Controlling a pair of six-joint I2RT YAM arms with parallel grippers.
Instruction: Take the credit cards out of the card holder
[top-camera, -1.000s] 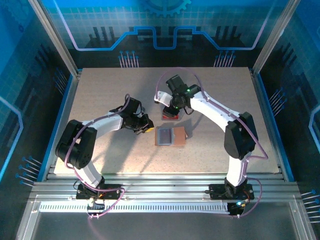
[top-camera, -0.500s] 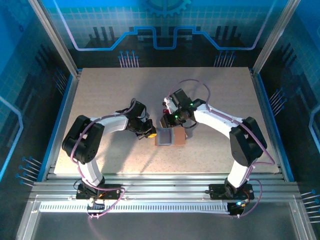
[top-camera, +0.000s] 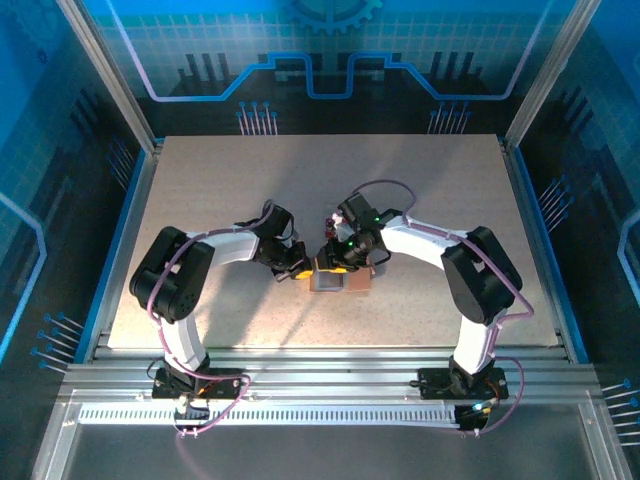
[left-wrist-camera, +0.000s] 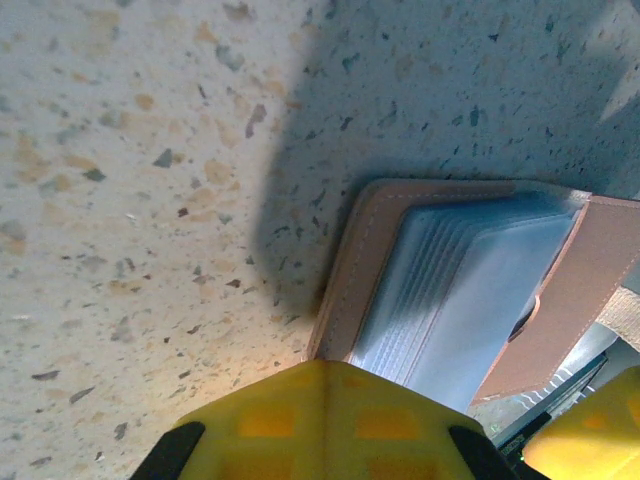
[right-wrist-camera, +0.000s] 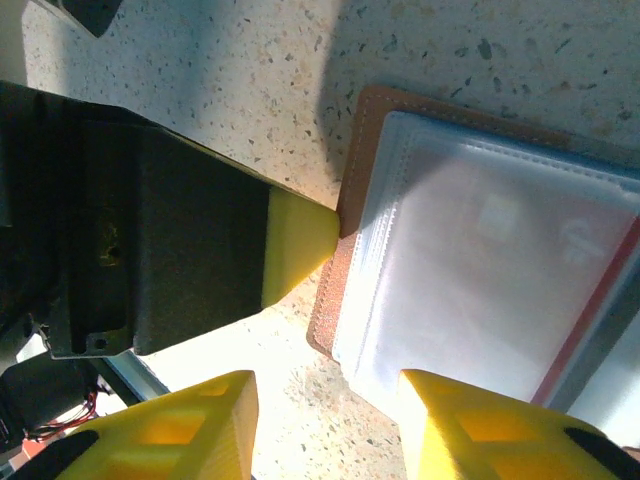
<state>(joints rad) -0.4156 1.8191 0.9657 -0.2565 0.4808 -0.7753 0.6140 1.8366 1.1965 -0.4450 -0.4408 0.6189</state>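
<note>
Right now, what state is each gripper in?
Left gripper: shut; a fingertip touches the card holder edge.
Right gripper: open, holding nothing.

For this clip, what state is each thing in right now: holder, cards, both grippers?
Card holder: lying open on the table, clear pockets up.
Credit cards: a red stack on the table beyond the holder, partly hidden by the right arm.
Left gripper: shut, its tip against the holder's edge.
Right gripper: open, over the holder's edge, holding nothing.

The card holder (right-wrist-camera: 352, 190) is matt tan leather with glossy clear plastic sleeves, on a speckled stone-like table (left-wrist-camera: 120, 200).
</note>
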